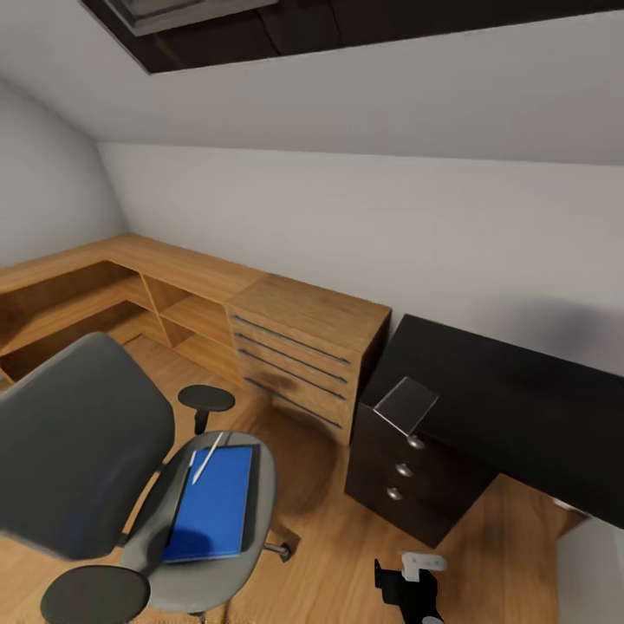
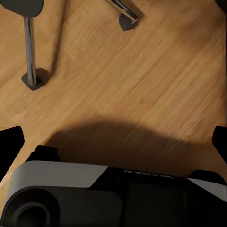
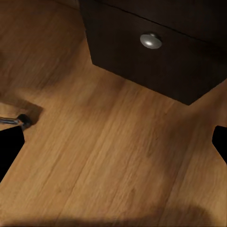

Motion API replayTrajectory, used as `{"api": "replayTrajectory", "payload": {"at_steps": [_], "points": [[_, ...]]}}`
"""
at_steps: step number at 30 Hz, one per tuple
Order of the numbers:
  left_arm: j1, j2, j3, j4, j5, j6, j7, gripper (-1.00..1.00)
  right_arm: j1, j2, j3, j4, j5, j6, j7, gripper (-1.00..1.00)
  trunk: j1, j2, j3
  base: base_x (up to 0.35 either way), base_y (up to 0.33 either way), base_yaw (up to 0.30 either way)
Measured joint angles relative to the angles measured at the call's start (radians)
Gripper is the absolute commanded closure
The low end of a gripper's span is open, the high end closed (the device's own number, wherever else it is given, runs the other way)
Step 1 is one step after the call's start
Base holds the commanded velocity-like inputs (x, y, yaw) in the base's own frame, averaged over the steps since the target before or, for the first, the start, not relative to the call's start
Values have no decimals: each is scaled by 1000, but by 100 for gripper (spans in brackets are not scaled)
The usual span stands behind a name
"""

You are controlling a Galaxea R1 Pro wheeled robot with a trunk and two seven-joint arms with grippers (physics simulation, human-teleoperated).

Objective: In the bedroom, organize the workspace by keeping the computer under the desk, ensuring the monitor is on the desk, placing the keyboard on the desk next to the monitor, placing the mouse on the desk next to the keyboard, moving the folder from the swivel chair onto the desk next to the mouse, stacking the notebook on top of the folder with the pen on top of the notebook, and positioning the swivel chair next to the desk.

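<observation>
- From the head view I have the swivel chair (image 1: 95,468) at the near left, with the folder (image 1: 211,513) lying flat on its seat and a thin pale pen (image 1: 206,458) resting across the folder's far edge.
- The folder's long axis runs near-to-far, tilted slightly toward the right.
- The counter (image 1: 520,390) with its glossy black top sits to the right, and its dark drawer block (image 1: 407,472) is nearest me. A light wooden chest (image 1: 303,347) stands between the chair and the counter.
- My right hand (image 1: 409,589) shows low in the head view, over the floor (image 1: 329,511) between chair and drawers. Its fingertips (image 3: 9,151) sit at opposite edges of the wrist view, so it is spread wide and empty.
- My left hand (image 2: 113,146) is likewise spread wide and empty, above bare floor near the chair's chrome legs (image 2: 30,52).
- I judge the folder lies left and ahead of the right hand, so the left arm has the shorter reach.
</observation>
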Motion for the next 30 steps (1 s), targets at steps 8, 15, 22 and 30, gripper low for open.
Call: {"api": "replayTrajectory", "payload": {"at_steps": [8, 15, 22, 30], "points": [[0, -10, 2, 0, -5, -12, 0, -100, 0, -1, -1, 0, -1, 0, 0, -100, 0, 0, -4, 0, 0, 257], [0, -10, -1, 1, -1, -36, -2, -100, 0, -2, -2, 0, -1, 0, 0, -100, 0, 0, -8, 0, 0, 257], [0, -1, 3, 1, 0, -42, -6, -100, 0, -18, -1, 0, -5, -1, 0, -100, 0, 0, -12, 0, 0, 257], [0, 60, 3, 2, 0, -56, -8, -100, 0, -24, 0, 0, -7, -1, 0, -100, 0, 0, -17, 73, -94, 252]]}}
